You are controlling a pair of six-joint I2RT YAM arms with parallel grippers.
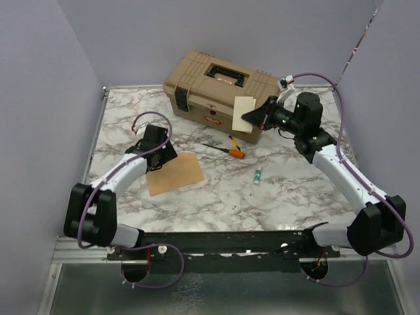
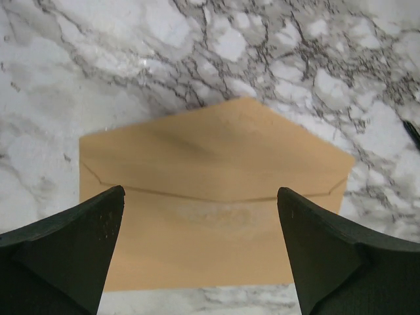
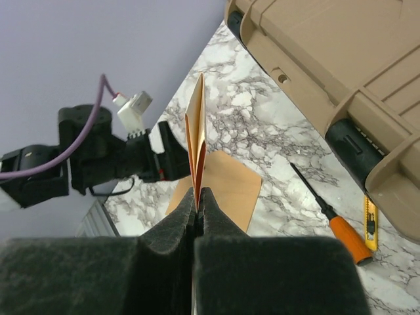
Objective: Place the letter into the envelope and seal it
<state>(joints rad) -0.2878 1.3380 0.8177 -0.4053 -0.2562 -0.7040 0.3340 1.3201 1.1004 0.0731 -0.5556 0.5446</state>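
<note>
Letter (image 1: pixel 244 113) aloft in right gripper (image 3: pixel 199 198), envelope (image 1: pixel 174 172) flat under left gripper (image 2: pixel 200 193)

Seen from the top camera, the envelope lies flat on the marble table (image 1: pixel 289 197), toward 8 o'clock from the table's middle. The left wrist view shows its pointed flap open and spread flat on the marble, apex toward 12 o'clock, with the crease line running across between the two black fingers (image 2: pixel 65 262). Those fingers stand wide apart over the envelope, one on each side, and grip nothing.

The right gripper is clamped shut on the right edge of the letter. The right wrist camera sees the pale sheet edge-on, rising straight up toward 12 o'clock from the pinched pads, its two layers parting slightly into a narrow V. From above, the letter hangs off the table at about 1 o'clock from the middle, in front of the tan toolbox (image 1: pixel 220 88), which sits at 12 o'clock against the back wall.

An orange-handled screwdriver (image 1: pixel 226 148) lies near the table's middle, just in front of the toolbox. A yellow utility knife (image 3: pixel 371 226) lies just beside it. A small green-and-white tube (image 1: pixel 258 174) rests at about 4 o'clock, well apart from the envelope.
</note>
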